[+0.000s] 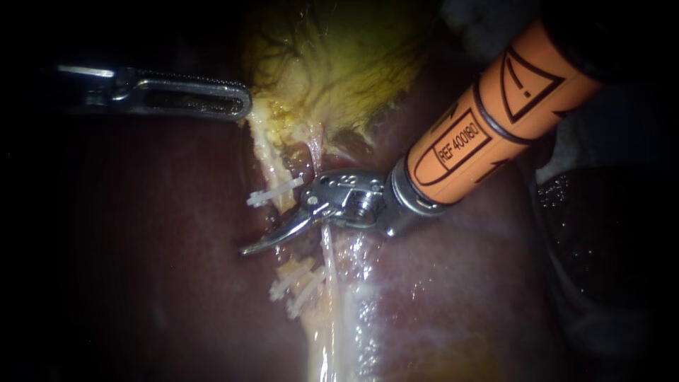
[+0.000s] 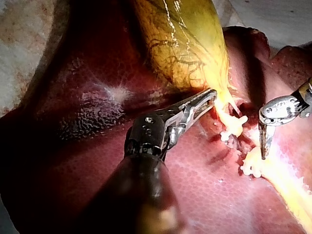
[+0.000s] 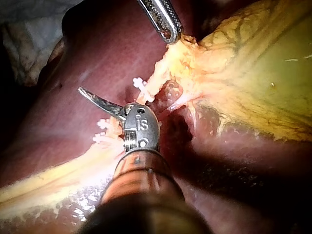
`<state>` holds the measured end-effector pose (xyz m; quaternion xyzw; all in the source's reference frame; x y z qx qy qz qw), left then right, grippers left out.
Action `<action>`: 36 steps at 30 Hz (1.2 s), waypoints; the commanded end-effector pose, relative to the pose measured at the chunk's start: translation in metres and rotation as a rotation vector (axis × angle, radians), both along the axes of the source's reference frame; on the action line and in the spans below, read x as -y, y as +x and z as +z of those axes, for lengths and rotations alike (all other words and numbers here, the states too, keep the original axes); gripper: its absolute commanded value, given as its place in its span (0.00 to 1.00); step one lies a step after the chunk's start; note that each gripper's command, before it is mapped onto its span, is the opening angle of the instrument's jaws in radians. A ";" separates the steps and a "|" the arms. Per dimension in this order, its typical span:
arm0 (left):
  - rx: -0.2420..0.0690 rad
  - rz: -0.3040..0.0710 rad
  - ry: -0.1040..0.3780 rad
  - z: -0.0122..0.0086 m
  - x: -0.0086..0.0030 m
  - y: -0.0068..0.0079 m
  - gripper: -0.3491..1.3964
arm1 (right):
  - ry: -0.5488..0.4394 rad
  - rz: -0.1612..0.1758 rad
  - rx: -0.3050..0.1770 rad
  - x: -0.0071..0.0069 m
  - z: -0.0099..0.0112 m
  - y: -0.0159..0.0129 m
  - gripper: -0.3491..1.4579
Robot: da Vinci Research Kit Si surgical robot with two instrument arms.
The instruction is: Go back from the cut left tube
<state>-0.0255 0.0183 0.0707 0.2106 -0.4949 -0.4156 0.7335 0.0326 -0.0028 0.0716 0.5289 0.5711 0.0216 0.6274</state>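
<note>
My right instrument (image 1: 246, 250) comes in on an orange shaft. Its curved blades lie shut in the gap of the cut left tube. Above the gap, one white clip (image 1: 272, 192) sits on the upper stump. Two white clips (image 1: 293, 286) sit on the lower stump (image 2: 253, 163), just under the blade tip (image 2: 263, 155). A thin pale strand (image 1: 329, 255) passes under the instrument's wrist. My left instrument (image 1: 242, 106) is shut on the pale lower edge of the yellow gallbladder (image 1: 332, 64), and the same grip shows in the left wrist view (image 2: 212, 95) and the right wrist view (image 3: 173, 31).
Dark red liver (image 1: 141, 247) lies all around the tubes and under both instruments. Wet, glistening pale tissue (image 1: 368, 304) runs down from the clips. White cloth (image 2: 19, 29) shows beyond the liver's edge.
</note>
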 end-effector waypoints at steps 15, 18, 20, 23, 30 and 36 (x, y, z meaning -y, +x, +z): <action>0.000 0.001 0.000 0.0000 0.0000 0.0001 0.00 | -0.039 0.193 0.088 0.0010 -0.0010 -0.0001 0.93; 0.000 0.001 0.000 0.0000 0.0000 0.0001 0.00 | -0.041 0.243 0.118 0.0014 -0.0014 -0.0003 0.98; 0.000 0.001 0.000 0.0000 0.0000 0.0001 0.00 | -0.042 0.271 0.135 0.0016 -0.0015 -0.0005 1.00; 0.000 0.001 0.000 0.0000 0.0000 0.0001 0.00 | -0.087 0.332 0.168 0.0018 -0.0018 -0.0014 1.00; 0.000 0.000 0.000 0.0000 0.0001 0.0001 0.00 | -0.233 0.506 0.229 0.0013 -0.0031 -0.0051 1.00; 0.002 -0.001 -0.001 0.0000 0.0001 0.0001 0.00 | -0.517 0.474 0.339 0.0003 -0.0055 -0.0083 1.00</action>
